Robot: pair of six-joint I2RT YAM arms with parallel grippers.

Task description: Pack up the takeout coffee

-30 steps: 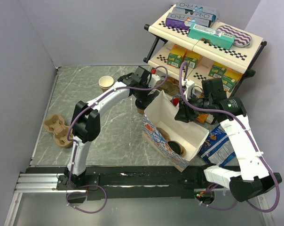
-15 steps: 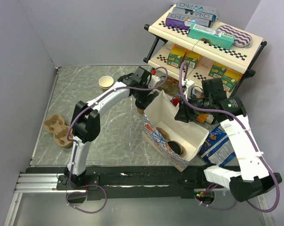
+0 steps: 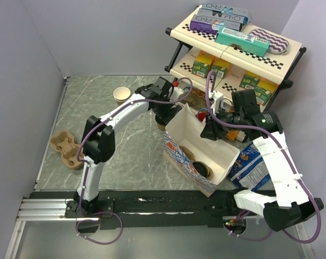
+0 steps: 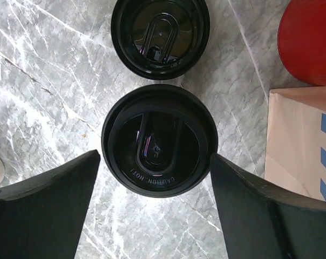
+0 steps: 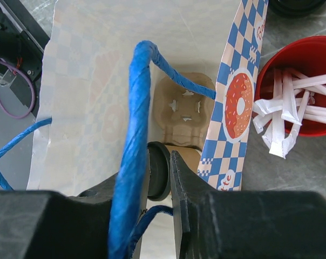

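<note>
Two takeout coffees stand on the marble, seen from above as black lids. The nearer coffee (image 4: 160,141) sits between the fingers of my left gripper (image 4: 155,162), which is open with a gap on each side. The second coffee (image 4: 160,35) stands just beyond it. From above, my left gripper (image 3: 163,116) hangs by the paper bag's (image 3: 176,156) far left corner. My right gripper (image 5: 160,156) is part open at the bag's rim beside the blue rope handle (image 5: 138,108), at the far right edge (image 3: 210,129). In the bag lie a cardboard carrier (image 5: 184,116) and another black-lidded cup (image 5: 158,172).
A red cup of stirrers (image 5: 300,91) stands just behind the bag. A lidless brown cup (image 3: 121,95) stands at the back left, and a cardboard carrier (image 3: 66,148) lies at the left. A stocked shelf (image 3: 233,48) fills the back right, and a chips bag (image 3: 249,164) lies right of the bag.
The left jaws have narrowed slightly around the nearer coffee. Neither arm has visibly moved, and the right gripper stays part open at the bag.
</note>
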